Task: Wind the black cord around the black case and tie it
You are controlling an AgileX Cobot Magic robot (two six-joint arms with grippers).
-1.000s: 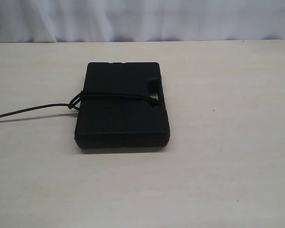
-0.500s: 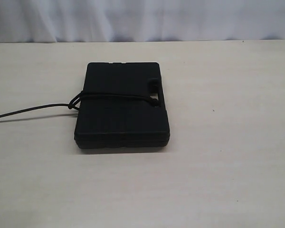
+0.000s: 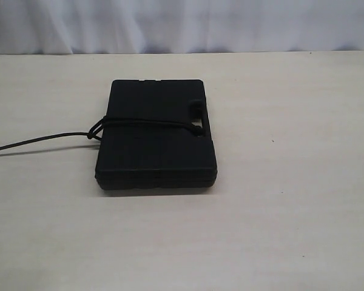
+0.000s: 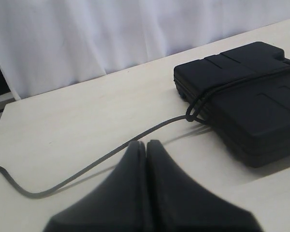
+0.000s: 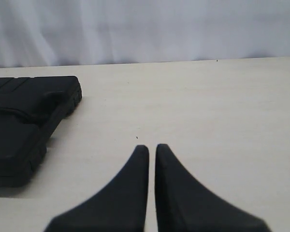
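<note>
Exterior view: the black case (image 3: 156, 142) lies mid-way on the desk (image 3: 291, 212), the black cord (image 3: 42, 140) looped across it (knot at its left), trailing toward the desk's left edge. The left gripper (image 4: 146, 145) and right gripper (image 5: 151, 147) have their jaws pressed together, empty.

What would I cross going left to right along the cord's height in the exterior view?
Loose tail of the black cord → its knot at the case's left edge → the black case, cord stretched over its top → bare table.

Left gripper (image 4: 146, 142) and right gripper (image 5: 152, 146), both with jaws closed.
</note>
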